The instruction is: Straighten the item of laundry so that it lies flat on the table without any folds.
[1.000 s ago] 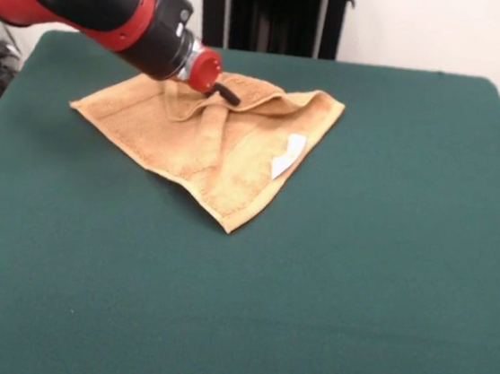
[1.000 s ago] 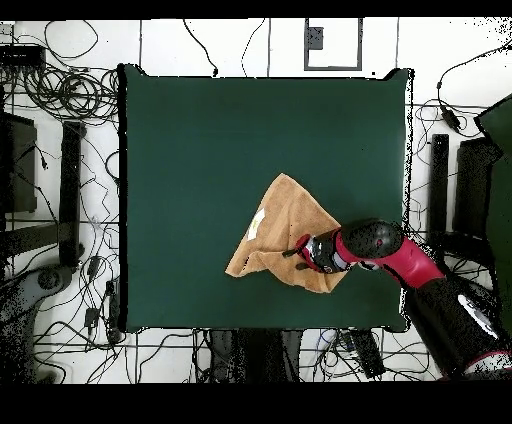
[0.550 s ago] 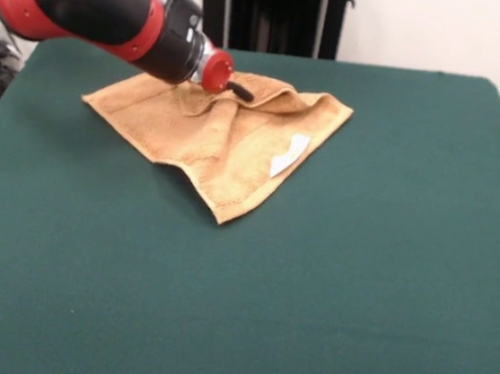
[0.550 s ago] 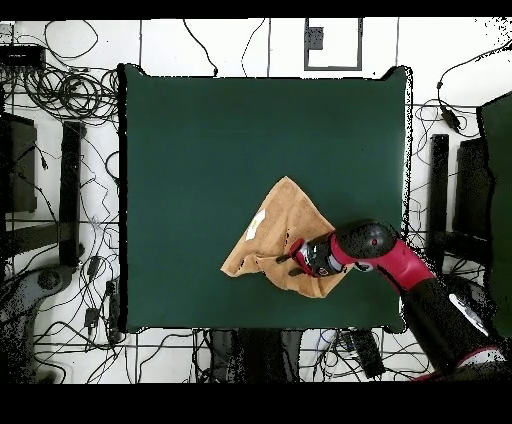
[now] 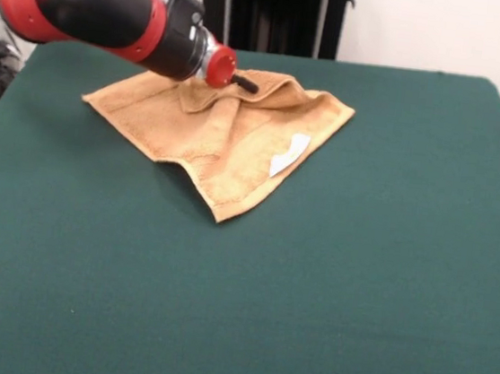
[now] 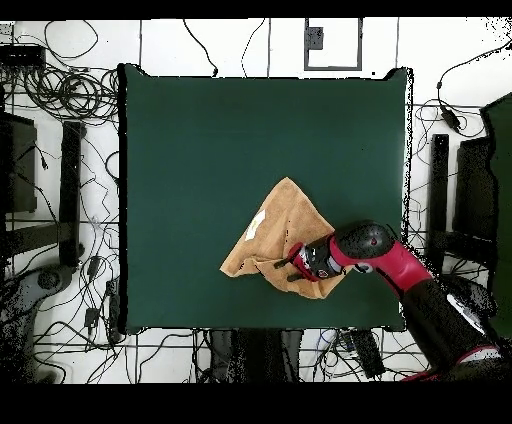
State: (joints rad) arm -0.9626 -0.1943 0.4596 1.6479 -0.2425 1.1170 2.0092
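Observation:
The item of laundry (image 5: 224, 139), a tan-orange terry towel, lies rumpled on the far left part of the green table (image 5: 358, 271). A raised fold runs along its far edge, and its white tag (image 5: 288, 154) faces up. My gripper (image 5: 244, 84) reaches in low from the left and is open at that raised fold. In the overhead view the towel (image 6: 282, 218) sits near the table's bottom edge (image 6: 200, 322), right of centre. There the gripper (image 6: 284, 268) rests over its lower part and the arm covers its lower right corner.
Cables and dark equipment (image 6: 60, 180) surround the table on the floor. A black stand (image 5: 274, 14) rises behind the table's far edge. The towel's near corner (image 5: 219, 217) points toward the table's middle.
The gripper has moved the towel's far fold a little rightward in the front view, and the whole towel turned slightly with it. Over the last half second it barely moved.

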